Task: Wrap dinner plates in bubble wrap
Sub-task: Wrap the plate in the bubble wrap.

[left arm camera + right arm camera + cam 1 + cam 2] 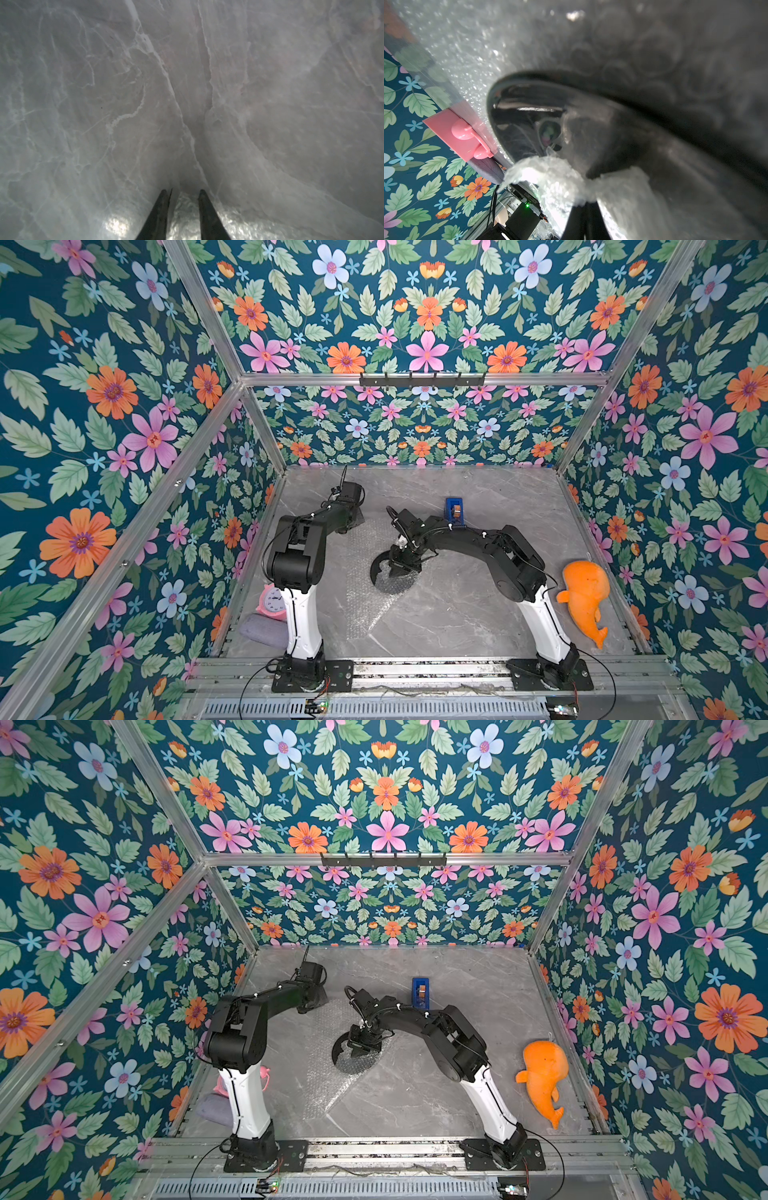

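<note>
The right gripper (583, 205) has its jaws pressed together on a bunched fold of the bubble wrap (550, 176), pinching it just above the dinner plate (519, 116). In both top views this gripper (400, 567) hangs over the plate (379, 569), which lies near the middle of the table (478, 605), a little toward its left edge. The plate's right part is hidden under the gripper and veiled by the clear sheet, while its left rim shows bare and black (340, 1048). The bubble wrap (365, 610) lies under the plate and runs from the far half of the table toward the front edge, ending in a slanted corner. The left gripper (183, 191) sits at the far end of the sheet, well apart from the plate. Its jaws stand a little apart, low over the marble surface, with glinting wrap (116, 226) showing in the gap and around the fingers (160, 212). Whether they nip the sheet I cannot tell.
</note>
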Controlling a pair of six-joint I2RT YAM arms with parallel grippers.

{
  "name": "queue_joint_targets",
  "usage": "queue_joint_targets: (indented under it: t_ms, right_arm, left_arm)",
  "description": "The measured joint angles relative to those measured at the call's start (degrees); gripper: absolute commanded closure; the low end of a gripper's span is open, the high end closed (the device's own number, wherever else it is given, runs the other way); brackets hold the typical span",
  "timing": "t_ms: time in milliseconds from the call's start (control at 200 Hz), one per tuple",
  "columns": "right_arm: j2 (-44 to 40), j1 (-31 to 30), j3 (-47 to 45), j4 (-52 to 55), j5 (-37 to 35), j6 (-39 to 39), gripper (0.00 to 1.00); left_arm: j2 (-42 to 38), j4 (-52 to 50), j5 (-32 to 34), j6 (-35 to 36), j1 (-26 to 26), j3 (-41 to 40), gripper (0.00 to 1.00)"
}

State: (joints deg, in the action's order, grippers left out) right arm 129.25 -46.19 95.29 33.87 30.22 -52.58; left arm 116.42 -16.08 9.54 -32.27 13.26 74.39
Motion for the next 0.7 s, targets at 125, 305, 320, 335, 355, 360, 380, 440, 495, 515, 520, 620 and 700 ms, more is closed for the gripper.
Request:
queue_joint_targets:
  t_ms: [125,305,320,335,355,360,380,440,495,515,520,620,700]
  right_arm:
    - [-0.04,0.02,-0.11,-0.15,0.02,-0.2,1.0]
    - [-0.35,0.04,-0.37,-0.76,0.02,-0.42,1.0]
    - [-0.35,0.04,-0.39,-0.76,0.02,-0.42,1.0]
    - [-0.37,0.04,-0.42,-0.79,0.02,-0.42,1.0]
    - [-0.39,0.04,-0.48,-0.85,0.02,-0.44,1.0]
    - [-0.39,0.04,-0.48,-0.87,0.02,-0.44,1.0]
    - [-0.42,0.04,-0.48,-0.9,0.02,-0.46,1.0]
    - [-0.48,0.04,-0.66,-1.05,0.02,-0.72,1.0]
    - [-0.55,0.07,-0.85,-1.27,0.04,-0.83,1.0]
    - [-0.55,0.07,-0.85,-1.27,0.04,-0.83,1.0]
    - [-0.55,0.07,-0.85,-1.27,0.04,-0.83,1.0]
    - [-0.46,0.09,-0.92,-1.22,0.11,-0.85,1.0]
    - [-0.42,0.15,-1.05,-1.29,0.39,-0.96,1.0]
  left_arm:
    - [-0.63,-0.55,-0.98,-0.24,0.44,-0.7,0.77]
    - [0.39,-0.9,-0.83,-0.17,0.52,-0.55,0.91]
    - [0.42,-0.85,-0.81,-0.17,0.55,-0.52,0.93]
    - [0.46,-0.81,-0.74,-0.15,0.55,-0.52,0.95]
    - [0.46,-0.76,-0.57,-0.17,0.55,-0.52,0.97]
    - [0.46,-0.74,-0.55,-0.17,0.55,-0.55,0.97]
    - [0.39,-0.66,-0.39,-0.2,0.57,-0.61,0.99]
    - [-0.17,0.2,-0.33,-0.35,0.57,-1.38,1.0]
    - [-1.68,1.31,-0.9,-0.46,0.57,-2.6,1.0]
    - [-2.21,1.31,-1.49,-0.63,0.57,-2.97,1.0]
    - [-2.43,1.29,-1.81,-0.7,0.57,-3.13,1.0]
    - [-6.23,-1.05,-7.65,-2.03,0.74,-5.33,1.0]
    - [-10.05,-1.49,-13.57,-3.34,1.05,-7.85,1.0]
